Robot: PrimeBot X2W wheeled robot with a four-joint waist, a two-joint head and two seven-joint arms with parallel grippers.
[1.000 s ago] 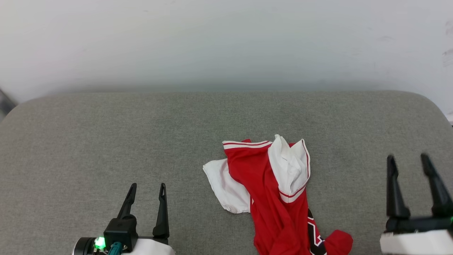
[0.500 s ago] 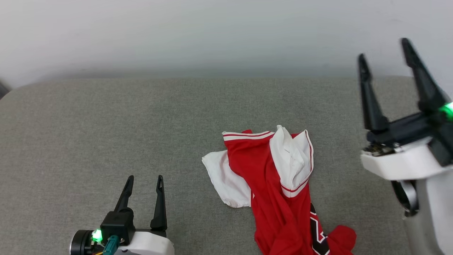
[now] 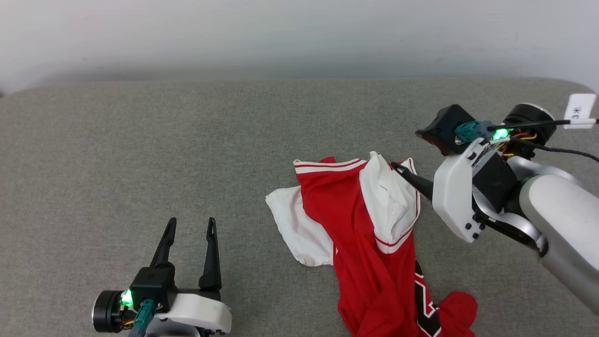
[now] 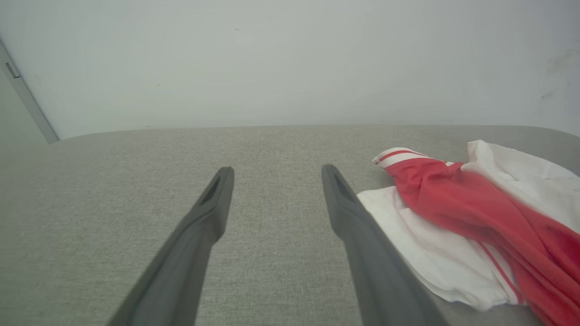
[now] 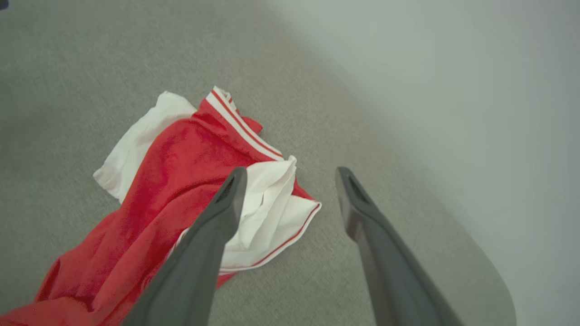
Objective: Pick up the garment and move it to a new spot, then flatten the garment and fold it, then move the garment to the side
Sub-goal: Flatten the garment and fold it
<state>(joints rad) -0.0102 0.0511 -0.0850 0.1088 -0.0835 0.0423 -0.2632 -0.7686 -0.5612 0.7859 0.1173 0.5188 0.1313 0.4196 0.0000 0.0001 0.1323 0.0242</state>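
Observation:
The garment (image 3: 355, 220) lies crumpled right of the middle of the grey padded surface, red with white sleeves edged in red stripes. A black print shows at its near end. It also shows in the left wrist view (image 4: 453, 203) and in the right wrist view (image 5: 172, 167). My right gripper (image 5: 291, 174) hovers open over the far white sleeve, its left finger above the cloth and the other above bare surface. One of its fingers (image 3: 412, 180) points left at that sleeve. My left gripper (image 3: 189, 227) stands open and empty at the lower left, apart from the garment.
The grey padded surface (image 3: 164, 140) has rounded far corners and ends at a pale wall (image 3: 299, 32). A white paper tag (image 3: 580, 110) hangs on a cable by my right wrist. Bare surface stretches to the left and behind the garment.
My right arm has swung in from the lower right and turned its open gripper down toward the garment's white sleeve. The camera has tilted, shifting the picture. The left gripper has stayed put.

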